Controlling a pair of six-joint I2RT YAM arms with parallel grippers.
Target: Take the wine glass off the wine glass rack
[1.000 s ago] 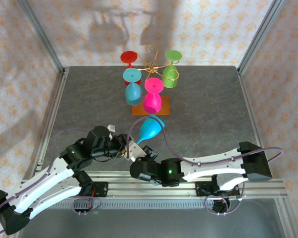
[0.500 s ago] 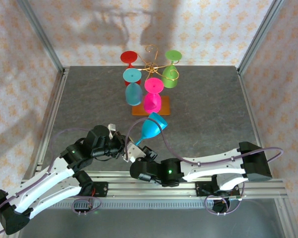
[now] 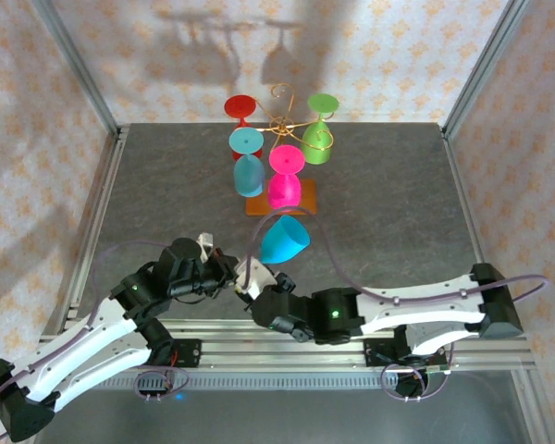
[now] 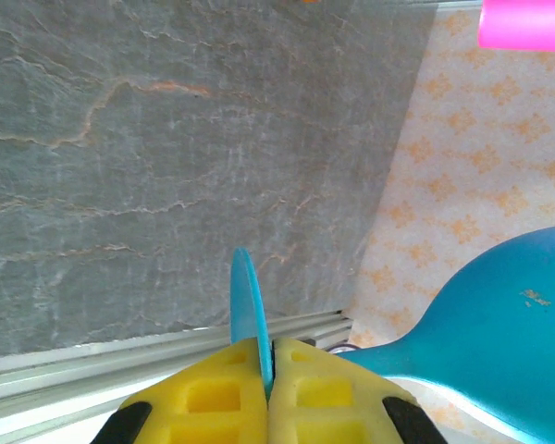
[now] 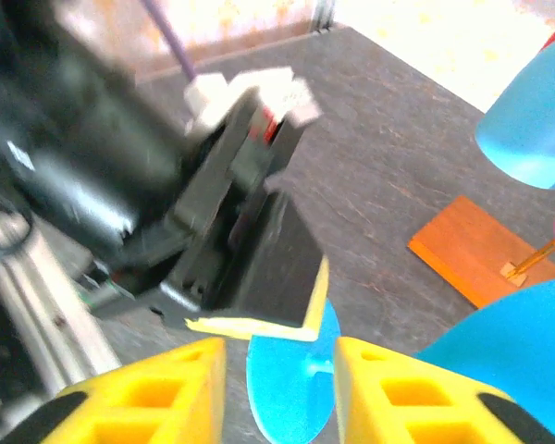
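Wine glass rack (image 3: 305, 198) at far centre of table (image 3: 398, 203) carried 4 glasses: red, green, teal, pink. Blue wine glass (image 3: 284, 240) was off it, held near the arms. Vs 1 s before: left fingers (image 4: 217, 393) had clamped its foot, right fingers (image 5: 388, 388) had let go. Left wrist cam showed the pinch, right wrist cam the gap.

Left fingers (image 4: 213, 400) clamped tight, right fingers (image 5: 162, 388) spread apart.
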